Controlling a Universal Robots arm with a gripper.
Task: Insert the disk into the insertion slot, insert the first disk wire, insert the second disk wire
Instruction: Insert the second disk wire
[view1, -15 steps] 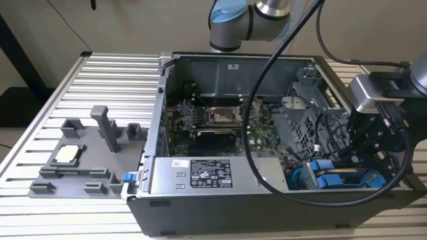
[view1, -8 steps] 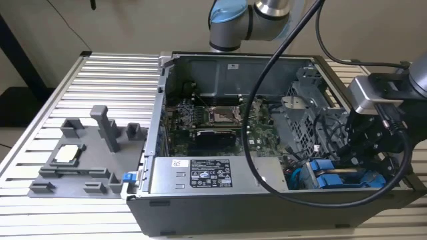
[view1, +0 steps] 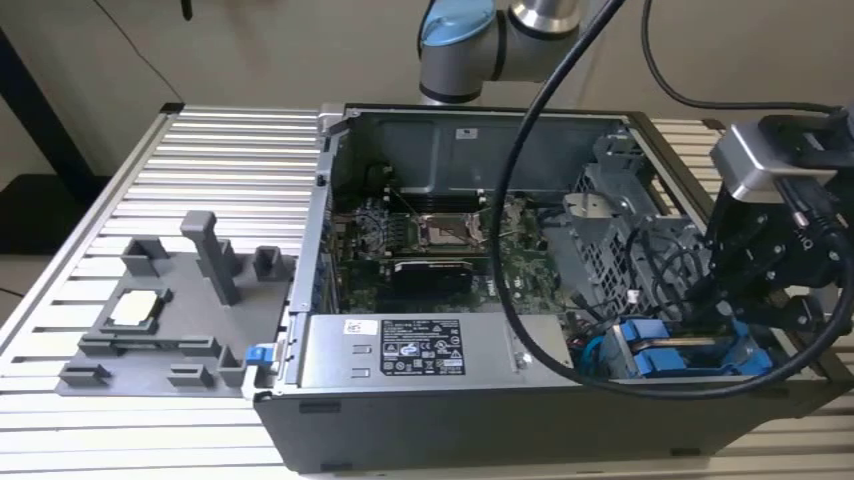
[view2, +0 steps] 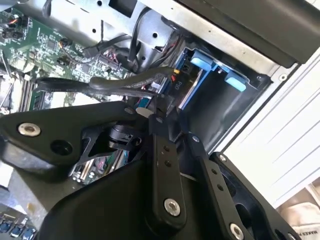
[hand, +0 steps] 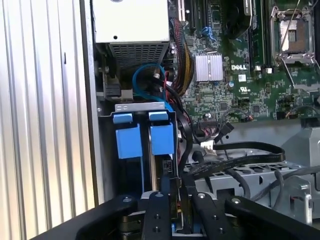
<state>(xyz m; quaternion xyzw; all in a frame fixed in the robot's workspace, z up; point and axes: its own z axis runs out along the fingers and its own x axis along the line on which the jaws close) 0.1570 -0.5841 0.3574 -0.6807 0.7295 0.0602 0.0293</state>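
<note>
Pincer (hand: 181, 200) lowered; fingers (hand: 159, 212) close together

Silver arm (view1: 534, 30) with pale blue joint cap, black pincer (hand: 177, 200) linkages, silver screws, black cables

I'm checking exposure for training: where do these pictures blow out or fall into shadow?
Exterior view: the slatted table is bright, the computer case interior dim. Second wrist view: table washed out near the frame edge, end effector dark. First wrist view: evenly lit, blue carriers clear.

Disk (hand: 159, 150): bright blue carrier frame. Gripper (hand: 176, 200): black. Motherboard (hand: 240, 75): green. Case (view1: 534, 420): dark grey. Table (view1: 227, 160): silver, ribbed. Fixture tray (view1: 160, 330): grey.
</note>
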